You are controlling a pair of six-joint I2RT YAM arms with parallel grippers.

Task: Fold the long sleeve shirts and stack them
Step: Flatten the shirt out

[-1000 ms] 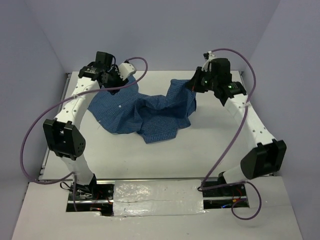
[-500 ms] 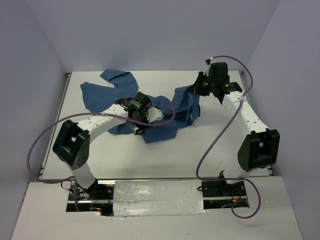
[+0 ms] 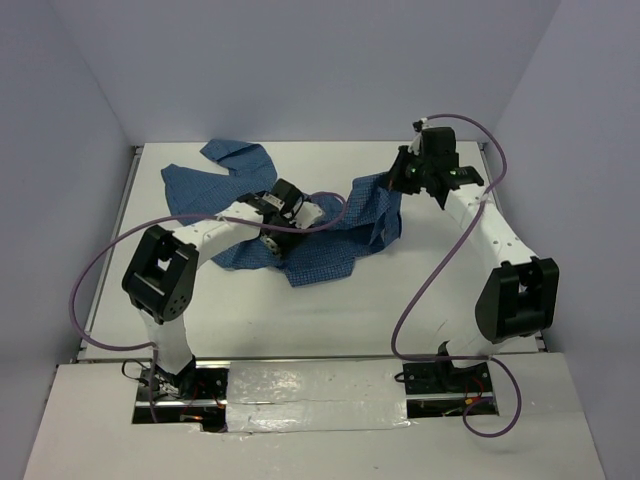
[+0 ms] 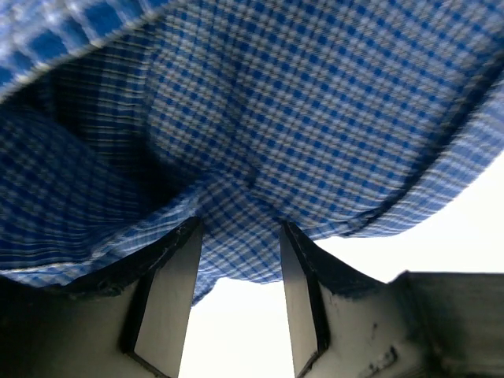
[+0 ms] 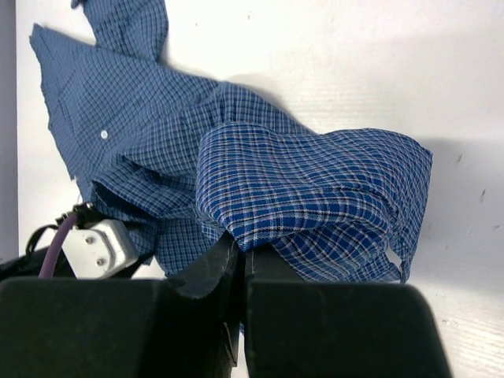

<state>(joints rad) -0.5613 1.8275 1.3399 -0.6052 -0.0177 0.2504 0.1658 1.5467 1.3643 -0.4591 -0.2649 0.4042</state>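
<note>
The blue checked shirt (image 3: 330, 250) lies crumpled on the white surface (image 3: 330, 320), with 1 flatter part spread out at its far left end. Over the shirt's middle, the left gripper (image 4: 240, 228) has its jaws apart, a fold of cloth sagging between the tips. At the shirt's right edge, the right gripper (image 5: 240, 248) has its jaws clamped on a bunched fold, holding that edge raised.
</note>
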